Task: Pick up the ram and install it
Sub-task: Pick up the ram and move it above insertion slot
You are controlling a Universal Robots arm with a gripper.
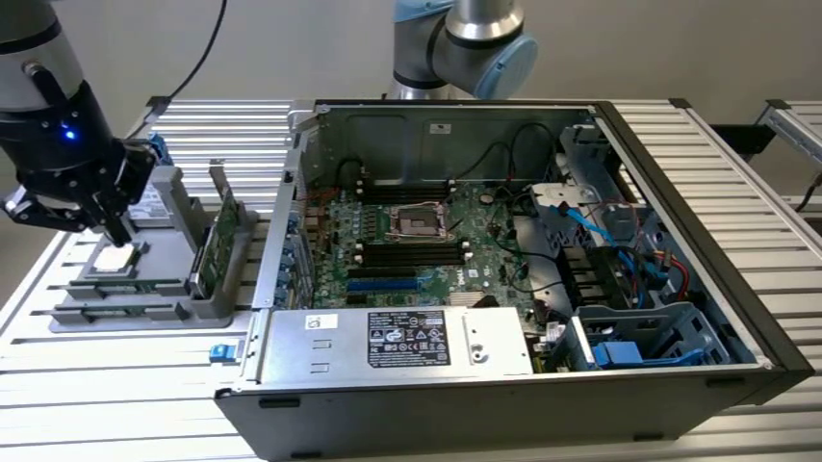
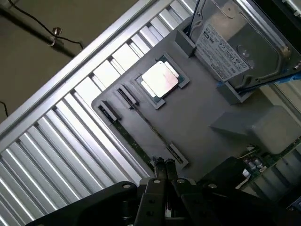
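**Exterior view.** You have the gripper [image 1: 115, 234] low over the grey tray [image 1: 77, 322], which sits near the worktop [image 1: 115, 404] edge on the exterior view's left. Its tips hang above one end of the ram, near the silver processor chip [image 1: 114, 260] at the tray's middle. The ram [image 1: 135, 286] stands on edge in its holder along the tray's near side, just beside the chip and not gripped. A broader green card [image 1: 221, 236] stands upright at the tray's edge nearest the computer case [image 1: 514, 404]. The case lies open at the worktop's centre, with its motherboard [image 1: 398, 241] exposed.

**Wrist view.** Your gripper's [image 2: 165, 165] fingers [image 2: 160, 170] are pressed together with nothing between them. They sit over one end of the ram [image 2: 149, 127], close to the end clip. The ram runs as a thin line across the tray [image 2: 207, 108], between two end clips. The processor chip [image 2: 160, 80] lies flat in its recess beside the ram. A hard drive [image 2: 235, 42] stands in the tray's far corner.
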